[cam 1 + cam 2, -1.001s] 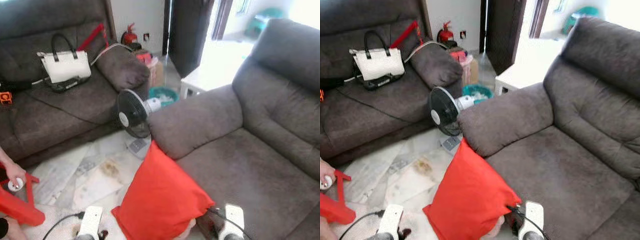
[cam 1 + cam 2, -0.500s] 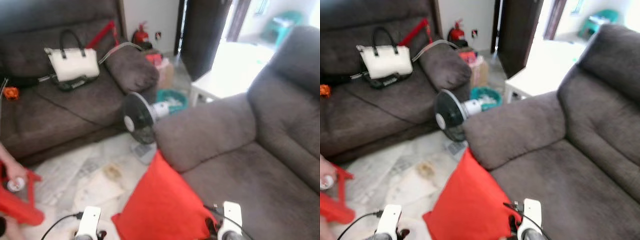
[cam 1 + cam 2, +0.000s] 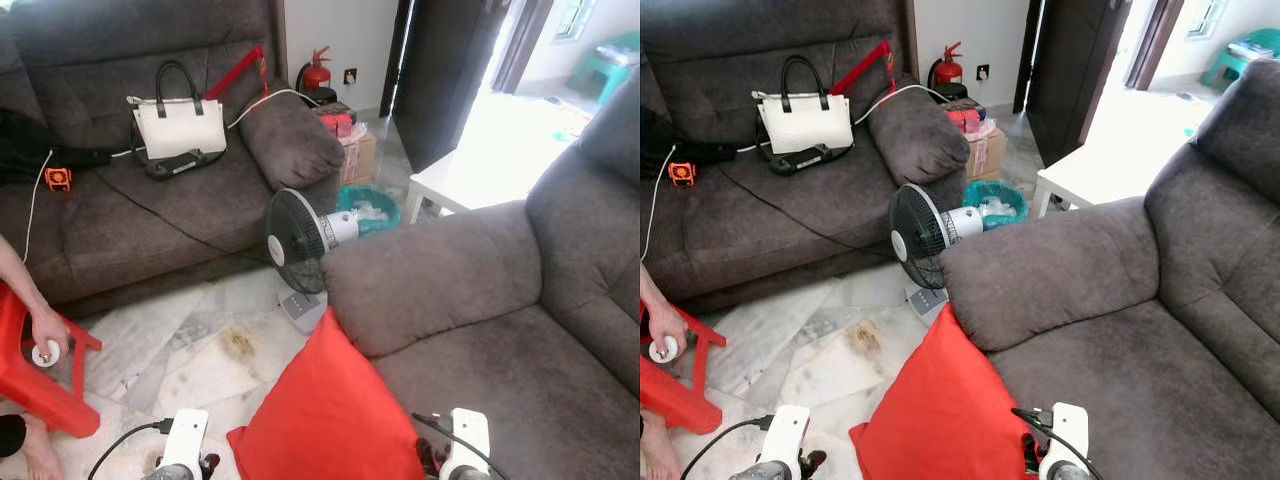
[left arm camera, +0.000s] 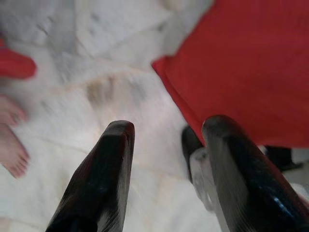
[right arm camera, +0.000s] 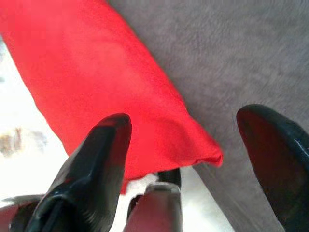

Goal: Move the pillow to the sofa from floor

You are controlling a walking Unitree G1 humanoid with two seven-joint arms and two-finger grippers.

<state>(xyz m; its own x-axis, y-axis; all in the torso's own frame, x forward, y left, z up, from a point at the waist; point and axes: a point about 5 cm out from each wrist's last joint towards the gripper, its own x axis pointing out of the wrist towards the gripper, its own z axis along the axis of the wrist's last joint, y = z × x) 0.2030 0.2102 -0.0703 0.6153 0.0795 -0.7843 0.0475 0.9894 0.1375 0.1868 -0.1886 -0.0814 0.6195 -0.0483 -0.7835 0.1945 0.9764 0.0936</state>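
1. A living room with a pale marble floor (image 3: 190, 340) is lying between two grey fabric sofas; the nearer sofa (image 3: 500, 330) is filling the robot's right side.
2. The red square fabric pillow (image 3: 330, 420) is leaning on edge against the front edge of that sofa's seat, its lower corner by the floor, not yet on the cushion.
3. The right gripper (image 5: 188, 169) is hanging spread wide above the pillow's corner and the seat, probably readying a grasp.
4. The left gripper (image 4: 164, 169) is hanging parted, gripping nothing, over the floor beside the pillow's edge.
5. The pillow's bottom is being cut off in the eye views.
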